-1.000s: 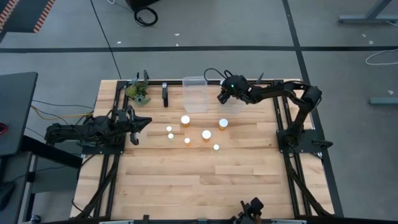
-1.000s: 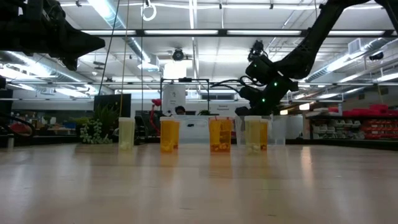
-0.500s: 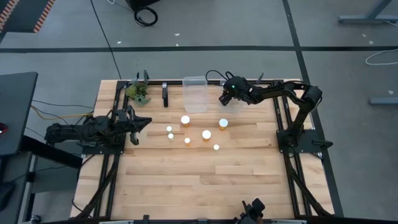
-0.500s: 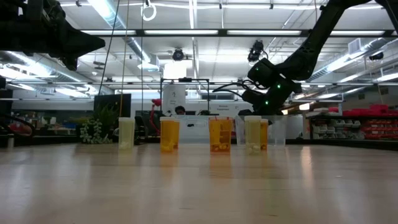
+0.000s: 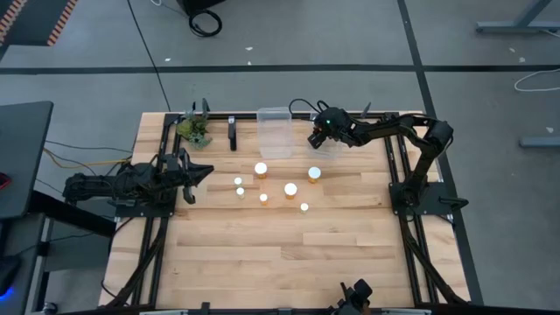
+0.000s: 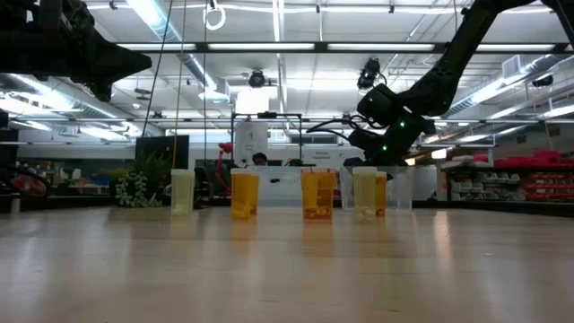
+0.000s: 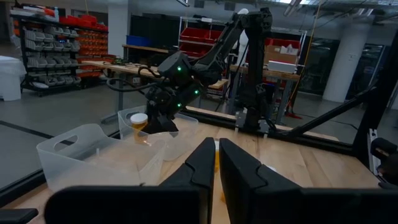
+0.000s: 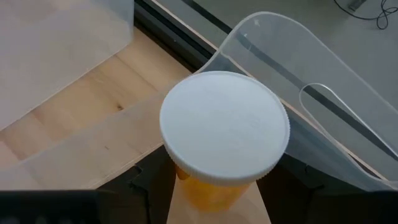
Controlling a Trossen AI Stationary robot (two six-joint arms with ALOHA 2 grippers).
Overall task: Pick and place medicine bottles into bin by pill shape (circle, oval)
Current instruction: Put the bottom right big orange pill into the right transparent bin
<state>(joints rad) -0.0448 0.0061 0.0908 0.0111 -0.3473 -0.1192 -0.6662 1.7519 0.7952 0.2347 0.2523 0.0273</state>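
My right gripper (image 5: 317, 136) is shut on an amber bottle with a white cap (image 8: 224, 127), held low inside a clear bin (image 8: 311, 93) at the table's far side. The bottle also shows in the left wrist view (image 7: 138, 122). Several more white-capped amber bottles stand upright on their bases mid-table, among them one (image 5: 261, 169), another (image 5: 314, 173) and a third (image 5: 290, 189). My left gripper (image 5: 197, 172) waits shut and empty at the table's left (image 7: 217, 168). My right gripper pinches the bottle's amber body (image 8: 211, 190) just under the white cap, one finger (image 8: 146, 186) on each side. The fingers slant down from the table's right side. The bottle stands upright, cap up, low inside the bin.
A second clear bin (image 5: 274, 131) stands left of the one under my right gripper (image 5: 332, 149). A green plant sprig (image 5: 194, 129) and a black upright piece (image 5: 232, 133) sit at the far left. Bare wood lies toward the near edge.
My right gripper has barely moved. The bottle stays upright in the hold.
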